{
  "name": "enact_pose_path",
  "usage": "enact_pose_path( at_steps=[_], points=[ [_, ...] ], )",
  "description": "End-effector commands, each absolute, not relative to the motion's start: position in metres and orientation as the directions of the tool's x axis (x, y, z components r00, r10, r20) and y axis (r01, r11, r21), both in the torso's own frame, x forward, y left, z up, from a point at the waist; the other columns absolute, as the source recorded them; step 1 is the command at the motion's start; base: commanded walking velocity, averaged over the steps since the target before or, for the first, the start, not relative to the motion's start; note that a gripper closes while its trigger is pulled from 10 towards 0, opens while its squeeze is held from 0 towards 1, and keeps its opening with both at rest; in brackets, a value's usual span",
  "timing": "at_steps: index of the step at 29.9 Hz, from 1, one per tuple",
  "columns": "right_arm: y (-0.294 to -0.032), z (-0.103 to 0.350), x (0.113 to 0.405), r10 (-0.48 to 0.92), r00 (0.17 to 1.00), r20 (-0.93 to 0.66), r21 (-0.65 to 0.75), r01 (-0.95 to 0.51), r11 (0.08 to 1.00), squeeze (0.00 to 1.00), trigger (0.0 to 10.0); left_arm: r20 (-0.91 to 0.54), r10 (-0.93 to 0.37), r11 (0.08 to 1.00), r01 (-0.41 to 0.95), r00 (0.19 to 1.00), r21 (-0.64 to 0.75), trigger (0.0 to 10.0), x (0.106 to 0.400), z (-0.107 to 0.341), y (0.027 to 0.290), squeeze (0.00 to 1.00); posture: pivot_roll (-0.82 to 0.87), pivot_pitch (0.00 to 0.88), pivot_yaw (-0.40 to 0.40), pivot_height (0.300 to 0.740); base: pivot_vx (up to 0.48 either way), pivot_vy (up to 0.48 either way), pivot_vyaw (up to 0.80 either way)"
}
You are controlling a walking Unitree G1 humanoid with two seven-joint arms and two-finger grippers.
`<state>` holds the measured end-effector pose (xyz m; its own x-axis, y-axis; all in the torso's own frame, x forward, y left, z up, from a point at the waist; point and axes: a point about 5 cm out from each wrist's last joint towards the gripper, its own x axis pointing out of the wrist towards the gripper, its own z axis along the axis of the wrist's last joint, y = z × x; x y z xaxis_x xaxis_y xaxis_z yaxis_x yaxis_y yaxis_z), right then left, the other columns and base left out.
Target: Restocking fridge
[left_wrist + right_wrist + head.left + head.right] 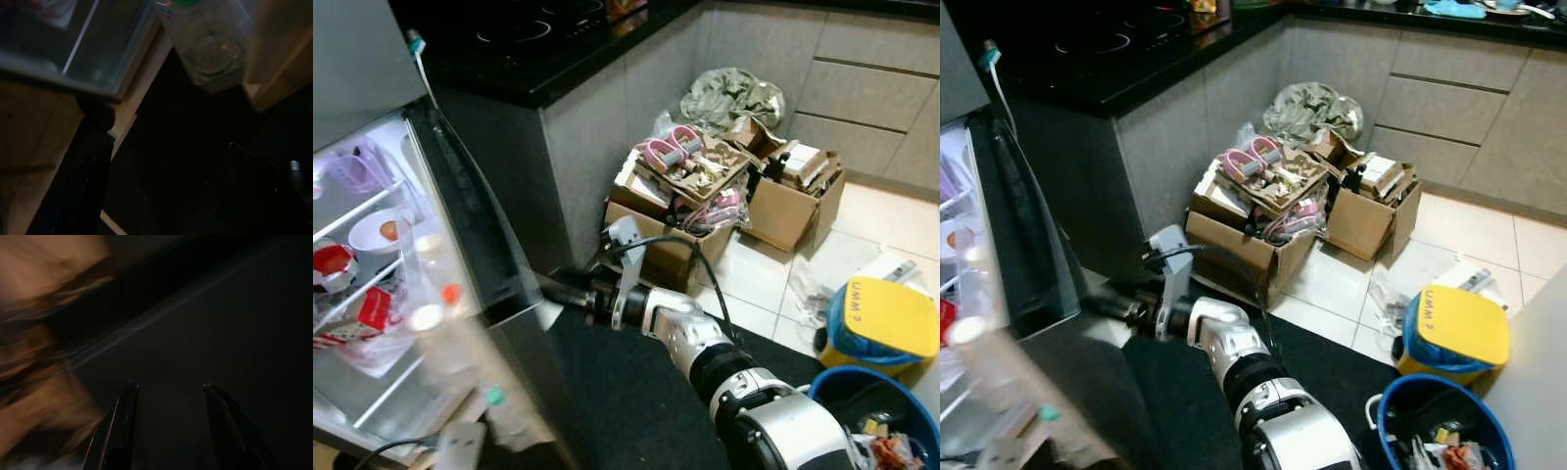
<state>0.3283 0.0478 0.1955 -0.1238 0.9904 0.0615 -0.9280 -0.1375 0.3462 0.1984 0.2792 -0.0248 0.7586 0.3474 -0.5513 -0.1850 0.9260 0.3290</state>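
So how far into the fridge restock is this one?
Done: the fridge door stands open and the shelves already hold food. In hand: the right gripper reaches at the door's edge, fingers apart, empty. Left: no item is being carried yet.

My right arm (pixel 705 343) is silver with rounded segments and black joint rings. A black cable (pixel 700 264) loops over its forearm. I see my right gripper (pixel 168 396) carrying two long black fingers (pixel 122 421).
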Motion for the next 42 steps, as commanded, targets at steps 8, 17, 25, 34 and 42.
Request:
enact_pose_path(
  at_steps=[8, 17, 25, 34, 42],
  points=[
    [0.020, 0.115, 0.334, 0.918, 0.372, -0.139, 0.397, -0.828, 0.396, 0.00, 10.0, -0.613, 0.461, 0.887, -0.306, 0.642, 0.347, 10.0, 0.164, -0.044, 0.290, 0.00, 0.02, 0.234, 0.033, 0.740, 0.000, 0.000, 0.00],
    [-0.095, 0.016, 0.309, 0.562, 0.656, -0.504, 0.241, -0.518, 0.821, 0.00, 10.0, -0.615, 0.477, 0.878, -0.365, 0.628, 0.309, 10.0, 0.172, -0.046, 0.285, 0.00, 0.00, 0.180, 0.011, 0.740, 0.000, 0.000, 0.00],
    [-0.200, -0.060, 0.221, 0.128, 0.626, -0.769, 0.063, -0.125, 0.990, 0.00, 10.0, -0.644, 0.313, 0.950, -0.235, 0.698, 0.207, 10.0, 0.213, -0.043, 0.258, 0.00, -0.02, 0.119, 0.020, 0.740, 0.000, 0.000, 0.00],
    [-0.191, -0.063, 0.217, 0.142, 0.630, -0.764, 0.068, -0.140, 0.988, 0.00, 10.0, -0.654, 0.212, 0.969, -0.069, 0.726, 0.237, 10.0, 0.228, -0.041, 0.239, 0.00, -0.03, 0.094, 0.016, 0.740, 0.000, 0.000, 0.62],
    [-0.187, -0.057, 0.228, 0.146, 0.658, -0.739, 0.057, -0.154, 0.986, 0.00, 10.0, -0.597, 0.189, 0.935, 0.042, 0.780, 0.352, 10.0, 0.243, -0.030, 0.238, 0.00, -0.03, 0.092, 0.009, 0.740, 0.000, 0.000, 0.80]
  ],
)
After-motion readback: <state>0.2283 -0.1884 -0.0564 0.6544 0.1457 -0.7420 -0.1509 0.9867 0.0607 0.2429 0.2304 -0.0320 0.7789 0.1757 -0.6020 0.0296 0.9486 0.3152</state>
